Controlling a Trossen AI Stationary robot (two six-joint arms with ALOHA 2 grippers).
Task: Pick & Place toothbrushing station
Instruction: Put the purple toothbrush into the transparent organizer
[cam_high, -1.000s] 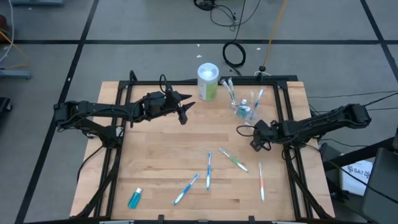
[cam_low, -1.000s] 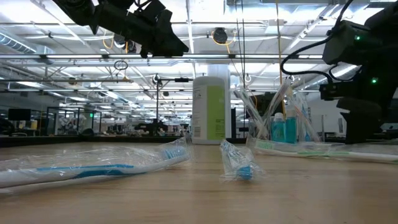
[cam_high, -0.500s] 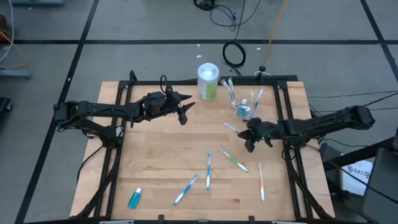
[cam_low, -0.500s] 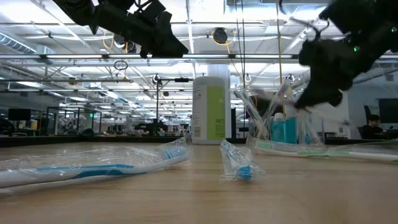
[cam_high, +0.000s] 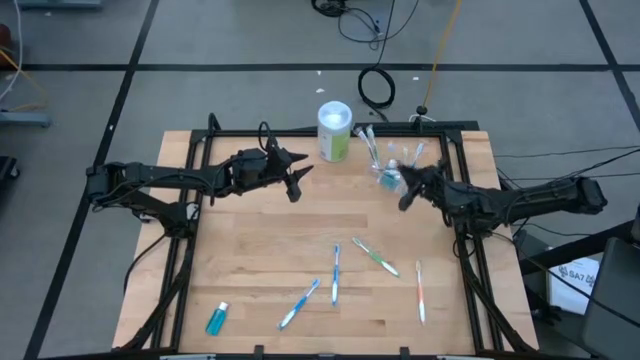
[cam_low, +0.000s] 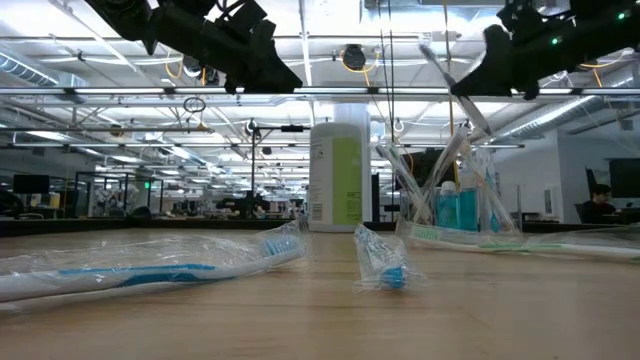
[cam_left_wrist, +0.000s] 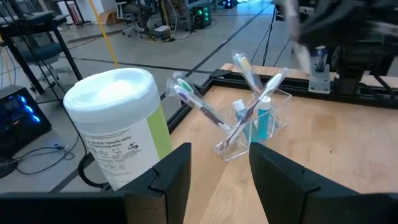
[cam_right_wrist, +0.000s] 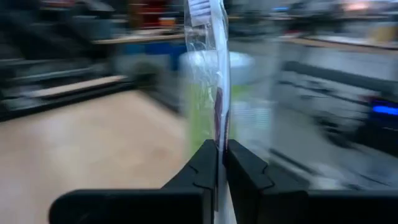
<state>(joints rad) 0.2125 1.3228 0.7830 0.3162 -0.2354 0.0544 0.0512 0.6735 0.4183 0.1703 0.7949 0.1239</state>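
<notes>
A small clear cup (cam_high: 390, 178) stands near the table's far right and holds several toothbrushes and teal tubes; it also shows in the left wrist view (cam_left_wrist: 255, 127). My right gripper (cam_high: 407, 188) is beside the cup, raised, shut on a plastic-wrapped toothbrush (cam_right_wrist: 208, 56). My left gripper (cam_high: 296, 178) hovers open and empty near the white-and-green canister (cam_high: 335, 130). Several wrapped toothbrushes (cam_high: 336, 272) and one teal tube (cam_high: 217, 319) lie flat on the table's near half. My right gripper pinches the wrapped toothbrush between its two fingers at a point along its handle (cam_right_wrist: 217, 138). The brush sticks out beyond the fingertips and is lifted clear of the table; in the low view it hangs slanted (cam_low: 452, 80) above the cup.
The canister stands at the far edge, left of the cup. A black frame (cam_high: 440, 127) runs along the table's sides and far edge. Bare wood lies between the two grippers in the table's middle.
My right gripper has taken a wrapped toothbrush off the table at the right, risen with it, and gone toward the far edge to the cup, turning as it went. The toothbrush is now lifted clear.
</notes>
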